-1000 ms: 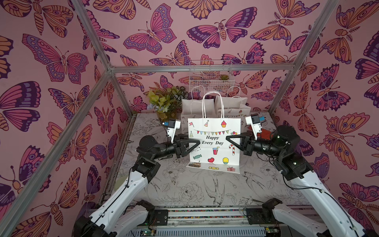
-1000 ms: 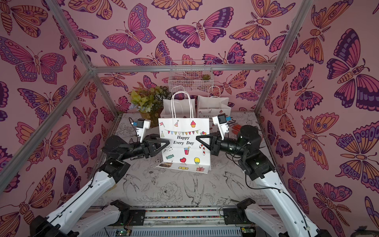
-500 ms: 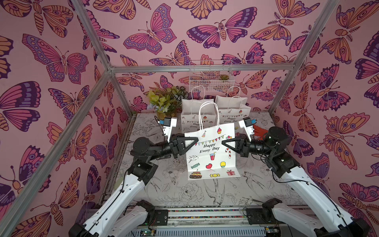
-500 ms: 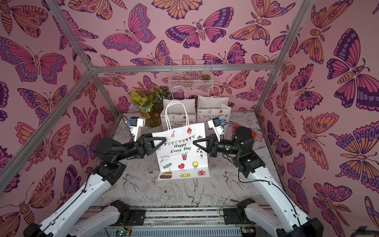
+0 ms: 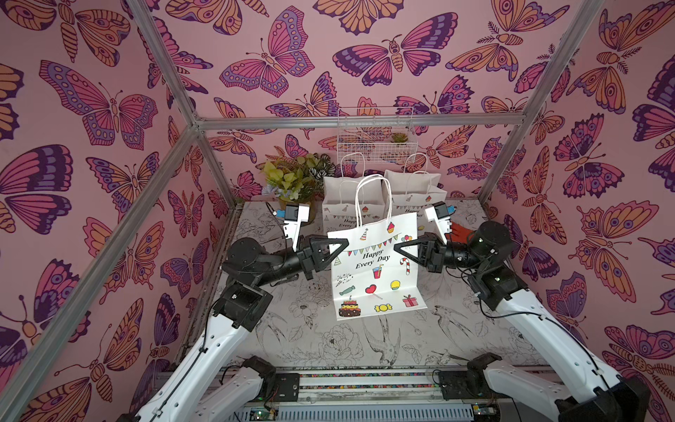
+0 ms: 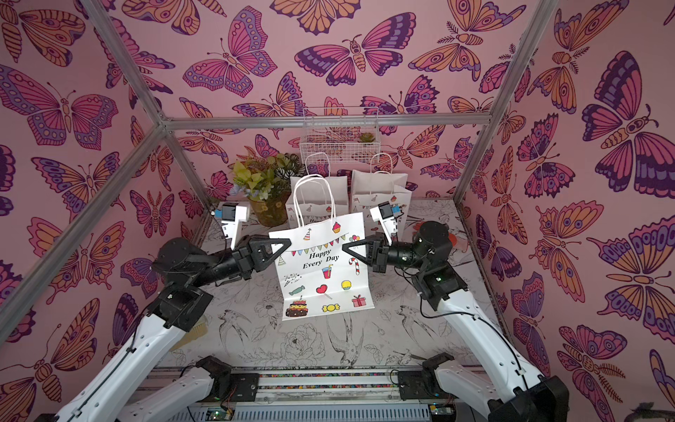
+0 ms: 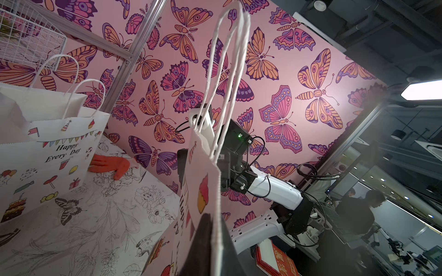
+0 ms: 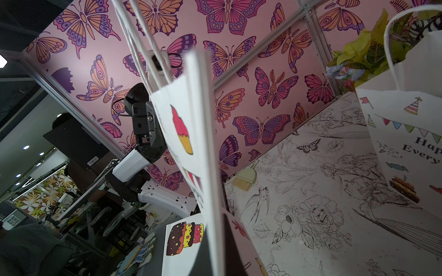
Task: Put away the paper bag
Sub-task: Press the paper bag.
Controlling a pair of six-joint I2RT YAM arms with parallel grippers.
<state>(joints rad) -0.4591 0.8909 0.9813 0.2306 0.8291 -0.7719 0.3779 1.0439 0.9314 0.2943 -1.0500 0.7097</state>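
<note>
White printed paper bag [image 5: 376, 277], flat, upright, apparently aloft

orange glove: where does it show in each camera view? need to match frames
Top view: orange glove at the table's back right, partly hidden behind the right arm.
Top view: same spot, only a sliver visible past the arm.
Left wrist: plainly visible, flat beside a standing bag.
Right wrist: not in view.
Shared landmark: the cupcake-printed paper bag, held up mid-scene.

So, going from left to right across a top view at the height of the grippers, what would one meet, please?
left gripper → paper bag → right gripper → red glove
</note>
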